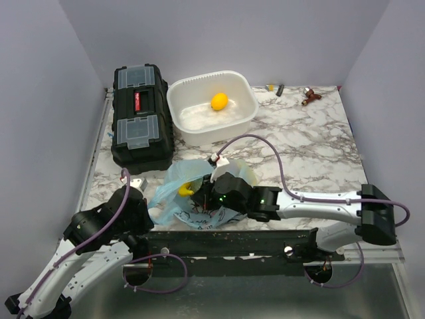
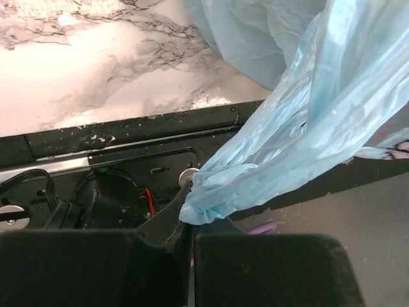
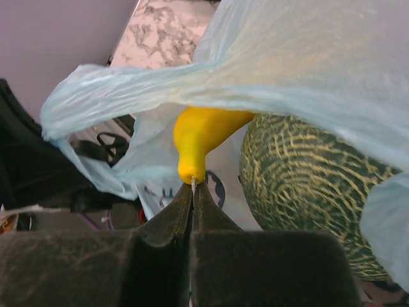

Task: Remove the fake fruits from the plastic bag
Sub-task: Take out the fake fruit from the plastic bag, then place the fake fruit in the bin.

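Observation:
The light-blue plastic bag (image 1: 171,181) lies at the table's near edge, its mouth held open. My left gripper (image 1: 150,211) is shut on a bunched edge of the bag (image 2: 307,115), pinched at the fingertips (image 2: 186,220). My right gripper (image 1: 200,193) reaches into the bag and is shut on the thin stem tip of the yellow bananas (image 3: 201,137), at the fingertips (image 3: 192,188). The bananas also show in the top view (image 1: 185,189). The round green melon (image 3: 300,185) sits inside the bag just right of the bananas. The grape bunch and the red piece are hidden.
A white tub (image 1: 179,100) with an orange-yellow lemon (image 1: 219,101) stands at the back centre. A black toolbox (image 1: 141,116) stands at the back left. Small items (image 1: 310,96) lie at the back right. A black rail (image 1: 232,242) runs along the near edge.

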